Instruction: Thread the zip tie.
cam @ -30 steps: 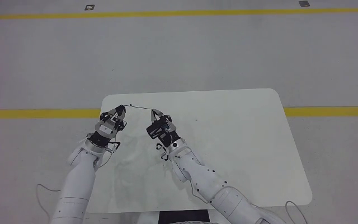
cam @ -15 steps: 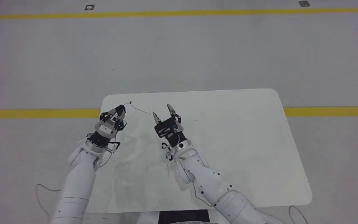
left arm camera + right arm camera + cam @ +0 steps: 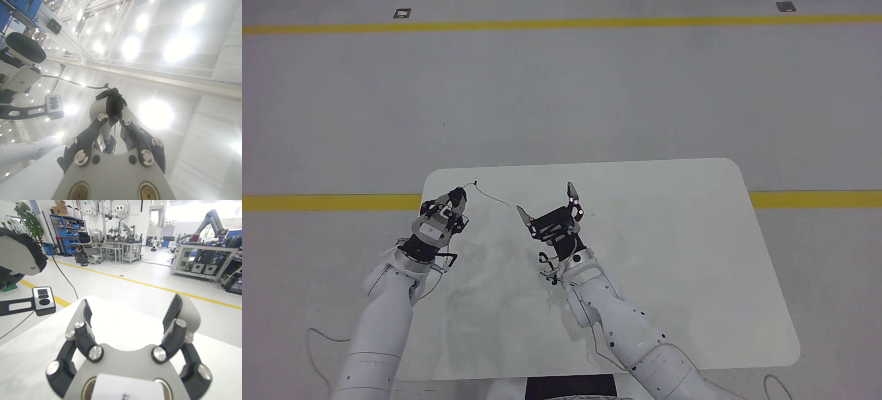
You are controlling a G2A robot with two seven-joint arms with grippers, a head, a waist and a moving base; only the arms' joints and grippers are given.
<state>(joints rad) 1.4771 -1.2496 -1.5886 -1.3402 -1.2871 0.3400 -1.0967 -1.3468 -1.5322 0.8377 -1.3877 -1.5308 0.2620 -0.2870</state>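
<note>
A thin black zip tie hangs over the white table's far left corner. My left gripper is shut on one end of it, fingers pointing upward. In the left wrist view the left gripper pinches the tie's bunched end, and the zip tie's strand runs off sideways. My right gripper is open just to the right, holding nothing, a short way from the tie's free end. In the right wrist view the right gripper has its jaws wide apart, with the zip tie curving beside it.
The tabletop around both grippers is bare white. A yellow floor line passes behind the table, and workbenches stand far back in the room.
My right gripper let go of the zip tie's free end, opened wide and moved right, away from it. The tie's free end sagged. The left gripper stayed put.
</note>
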